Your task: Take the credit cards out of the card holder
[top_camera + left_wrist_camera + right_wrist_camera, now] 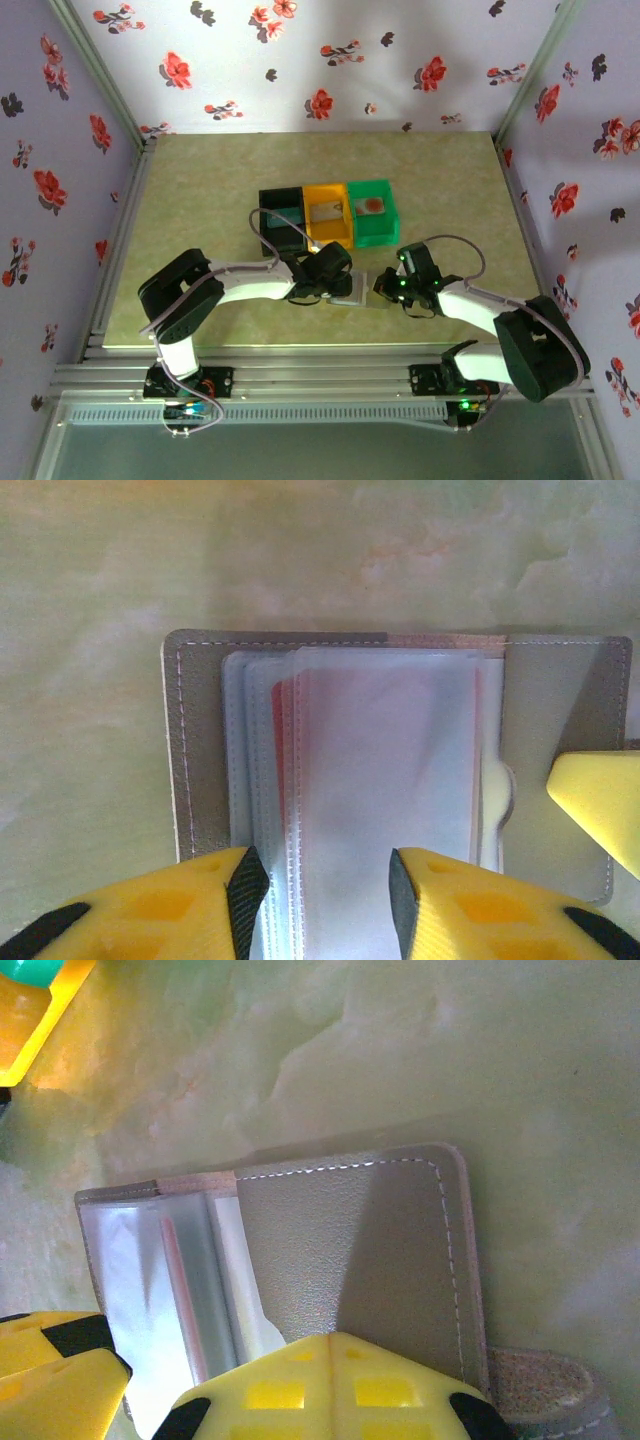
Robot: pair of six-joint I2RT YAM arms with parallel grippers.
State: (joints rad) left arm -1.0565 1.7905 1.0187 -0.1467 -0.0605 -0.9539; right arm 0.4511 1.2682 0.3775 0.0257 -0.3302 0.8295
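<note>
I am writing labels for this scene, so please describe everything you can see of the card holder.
The card holder lies open and flat on the table: grey, leather-like panels with pale stitching, a closing tab, and clear plastic sleeves through which something red shows. The left gripper stands over the sleeves, jaws apart; the shut right gripper rests on the right panel.

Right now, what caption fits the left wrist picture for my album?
Left jaws straddle the open card holder's clear sleeves, a reddish card tucked inside.

table (200, 190) | holds: card holder (352, 289); black bin (272, 199); orange bin (328, 236); green bin (373, 233)
</note>
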